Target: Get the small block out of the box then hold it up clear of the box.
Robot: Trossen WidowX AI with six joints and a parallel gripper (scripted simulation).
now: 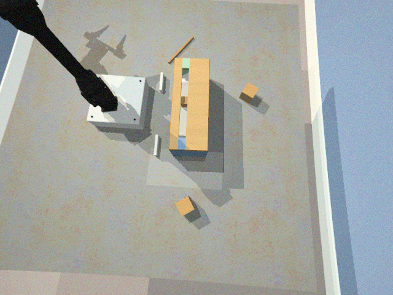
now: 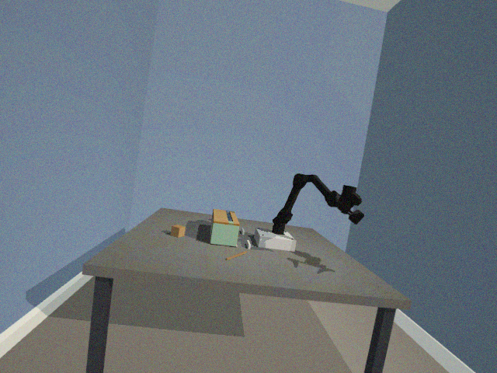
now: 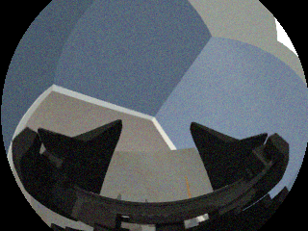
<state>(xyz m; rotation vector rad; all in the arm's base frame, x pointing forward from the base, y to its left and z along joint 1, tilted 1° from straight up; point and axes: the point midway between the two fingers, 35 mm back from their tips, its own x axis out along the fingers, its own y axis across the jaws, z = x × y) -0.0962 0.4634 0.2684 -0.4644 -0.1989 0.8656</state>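
Observation:
The box stands upright, with a wooden top, a green end and a blue end. Through the slot in its top, the small brown block shows on the pale shelf, near the middle of its length. The exterior view does not show the block. My gripper is open and empty, high above the table on the far side of the robot base from the box. In the top view the fingers are out of view; only their shadow shows.
A thin orange stick lies near the box's green end. Two white upright pieces stand between the box and the white robot base. Two loose orange cubes stand away from the box.

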